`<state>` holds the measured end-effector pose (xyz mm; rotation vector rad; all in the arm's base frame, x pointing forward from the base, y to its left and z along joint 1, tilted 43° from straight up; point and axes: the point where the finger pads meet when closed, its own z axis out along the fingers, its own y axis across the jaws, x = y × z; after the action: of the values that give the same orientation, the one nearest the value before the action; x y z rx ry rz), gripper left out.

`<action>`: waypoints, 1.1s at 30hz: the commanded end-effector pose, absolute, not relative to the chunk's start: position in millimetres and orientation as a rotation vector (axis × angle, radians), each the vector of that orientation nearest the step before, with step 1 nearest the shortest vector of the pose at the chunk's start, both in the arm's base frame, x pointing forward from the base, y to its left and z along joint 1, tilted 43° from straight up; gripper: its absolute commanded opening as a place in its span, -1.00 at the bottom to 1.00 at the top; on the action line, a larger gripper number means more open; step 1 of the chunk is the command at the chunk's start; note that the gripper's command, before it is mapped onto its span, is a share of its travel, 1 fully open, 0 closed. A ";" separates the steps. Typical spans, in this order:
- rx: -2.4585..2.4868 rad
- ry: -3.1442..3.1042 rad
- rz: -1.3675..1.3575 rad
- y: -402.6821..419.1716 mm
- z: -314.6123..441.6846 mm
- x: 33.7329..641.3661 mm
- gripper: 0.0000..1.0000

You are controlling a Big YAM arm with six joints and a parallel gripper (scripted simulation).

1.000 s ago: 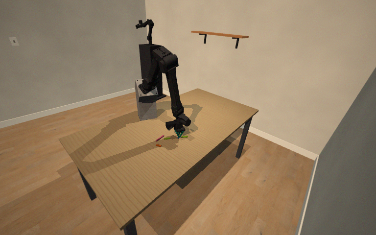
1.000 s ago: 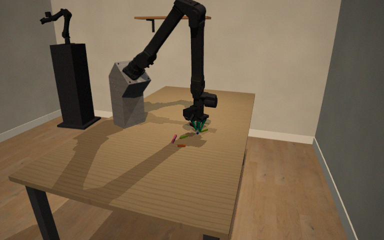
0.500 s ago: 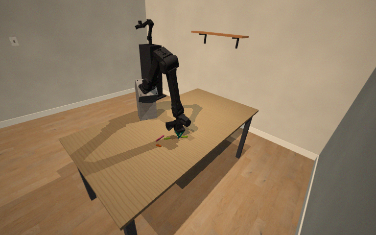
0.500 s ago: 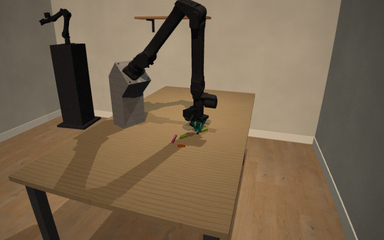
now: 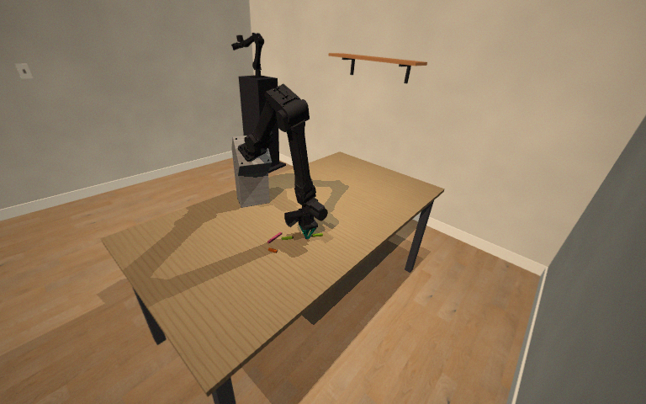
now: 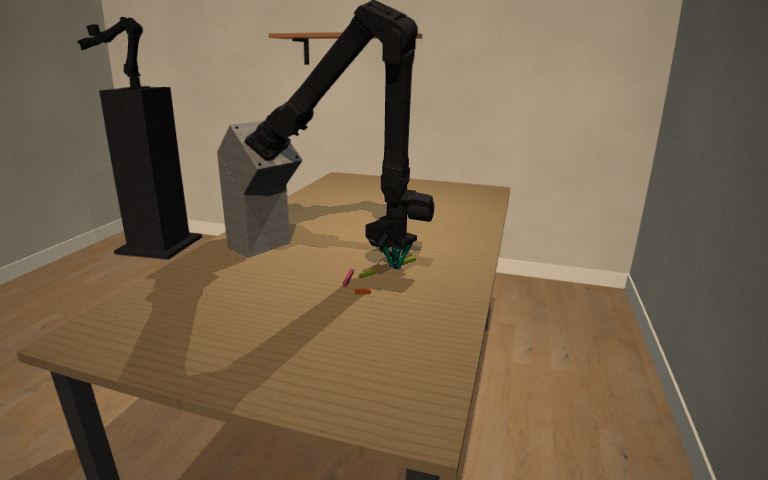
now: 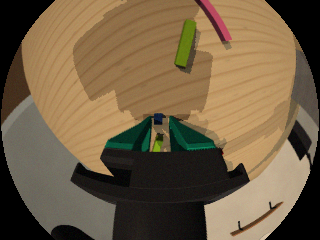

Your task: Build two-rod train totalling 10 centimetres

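Jaws stand parted around the blue rod (image 6: 395, 266) (image 7: 158, 119) (one lime rod (image 5: 287, 237) (image 6: 367, 273) (image 7: 185, 44) nearby)

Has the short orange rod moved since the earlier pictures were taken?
No, the orange rod has the same place against the edges of the wooden table.
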<state>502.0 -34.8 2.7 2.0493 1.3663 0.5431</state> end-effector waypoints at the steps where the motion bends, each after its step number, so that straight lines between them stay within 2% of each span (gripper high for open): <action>1: 2.036 1.360 0.550 -38.7 5.2 506.5 -0.53; 33: 2.031 1.362 0.557 -36.3 7.6 507.5 -0.53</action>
<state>502.5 -34.8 2.9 2.0481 1.3656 0.5454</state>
